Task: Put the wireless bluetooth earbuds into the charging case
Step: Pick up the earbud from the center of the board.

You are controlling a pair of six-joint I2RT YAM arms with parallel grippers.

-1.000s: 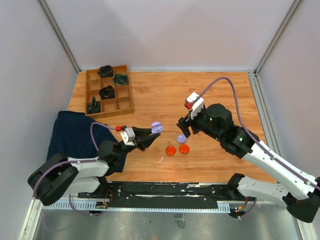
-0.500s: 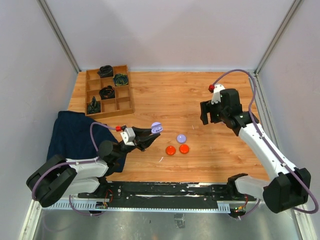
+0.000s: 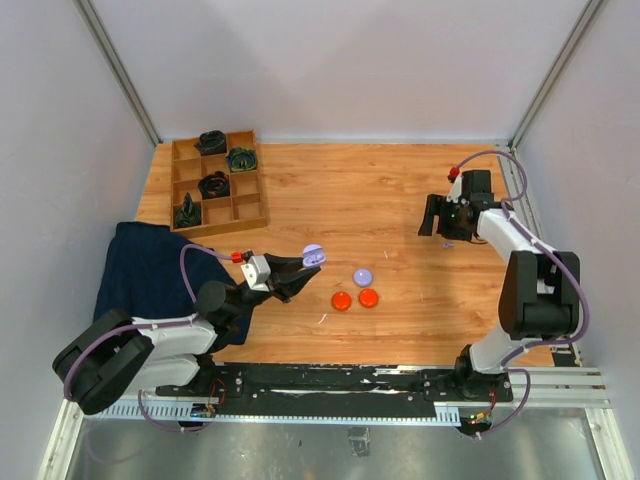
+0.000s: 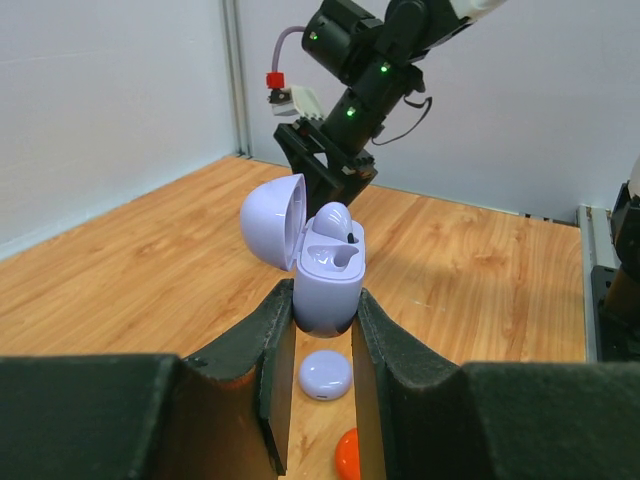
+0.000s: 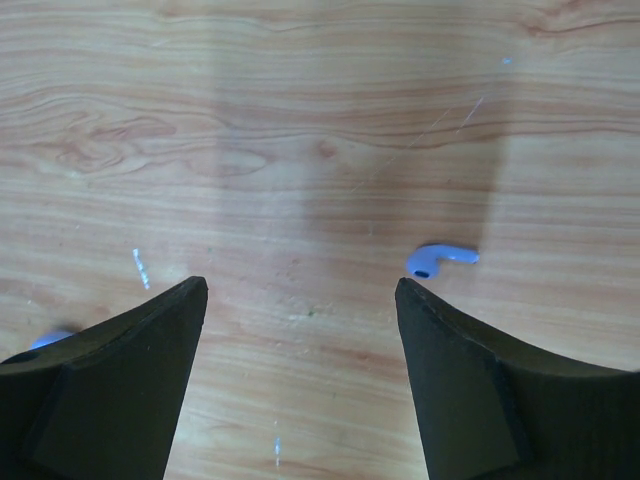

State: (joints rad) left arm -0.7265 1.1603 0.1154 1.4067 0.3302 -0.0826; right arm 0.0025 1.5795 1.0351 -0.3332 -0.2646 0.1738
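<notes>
Top view. Left pincer [image 3: 305,262] clamped on a lavender charging case [image 3: 313,254], lid up, held above the wooden table [image 3: 330,190]. Just past its tips and lower down: a lavender disc [image 3: 363,277] and a pair of orange-red discs [image 3: 342,300]. Right pincer [image 3: 436,230] now far out at the table's right side, well apart from the case. One second earlier, right beside the left pincer's tips, almost at the case; half a second earlier, already partway out. Left pincer and case unmoved through all three pictures. Probable meaning: one delivery finished, right arm gone off for the next piece.

Left wrist view. Case gripped by its lower half between both fingers, lid hinged open to the left. One seated earbud [image 4: 335,215], lavender, in the far socket; near socket empty. Lavender disc on the table just beneath the tips. Right arm in the distance, beyond the case.

Right wrist view. Fingers spread wide, only bare wood between them. Loose earbud [image 5: 440,259], lavender, lying flat just beyond the tip of the finger on the picture's right. Lavender scrap [image 5: 50,340] at the other finger's outer edge, too hidden to identify. Task judged about half done; next, centring over the loose earbud before closing.
</notes>
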